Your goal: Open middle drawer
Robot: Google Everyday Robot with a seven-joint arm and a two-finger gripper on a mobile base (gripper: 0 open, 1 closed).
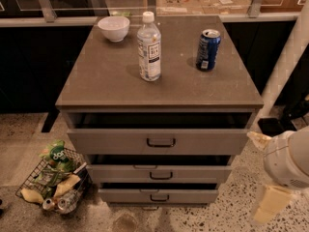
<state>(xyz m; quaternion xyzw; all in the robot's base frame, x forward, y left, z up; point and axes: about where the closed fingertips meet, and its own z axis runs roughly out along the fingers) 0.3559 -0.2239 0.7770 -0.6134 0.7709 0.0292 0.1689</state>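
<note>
Far left on the floor sat a wire basket [53,182] of rubbish, right beside the drawers. A bottle [149,47] stood on the bench [96,81], and a hard yank might rock it. The middle drawer [137,175] sat under the taller top drawer, above the lowest one. I'd guess it's stiff and fairly light on slides, so a straight, level pull suits. The matte front gives no hold, so go for the small black loop handle [161,176] at centre. The pincer [277,170] hung low on the right, well apart from it. It was fully open.
</note>
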